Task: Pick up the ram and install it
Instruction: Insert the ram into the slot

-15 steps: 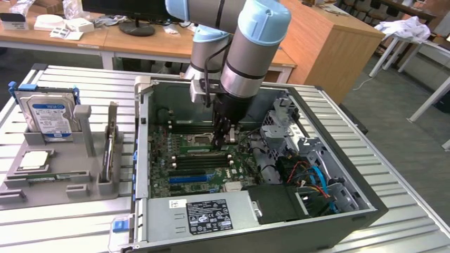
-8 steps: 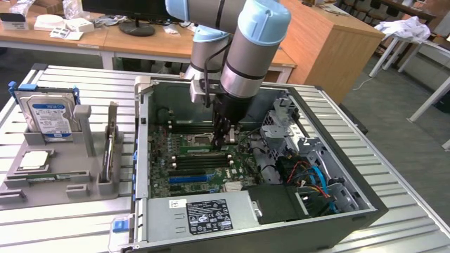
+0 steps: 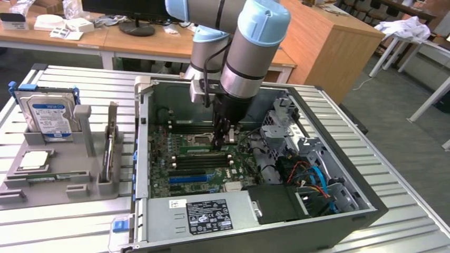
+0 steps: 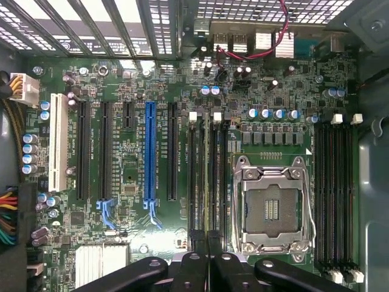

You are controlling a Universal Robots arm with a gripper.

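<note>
The black claw [image 3: 226, 138] was clamped narrowly on the thin green ram stick [image 4: 208, 182], held edge-on between its fingers near frame centre. The stick's long axis ran parallel to the long black memory slots [image 4: 193, 182].

thin ram [image 4: 208, 182] — edge-on, above memory slots [image 4: 194, 182]

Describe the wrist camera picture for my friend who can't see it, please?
Two black fingers, shut together, hold what looks like the thin green ram edge-on over the long black memory slots of a green motherboard. An empty silver processor socket sits beside those slots, and a blue expansion slot lies further across the board.
</note>
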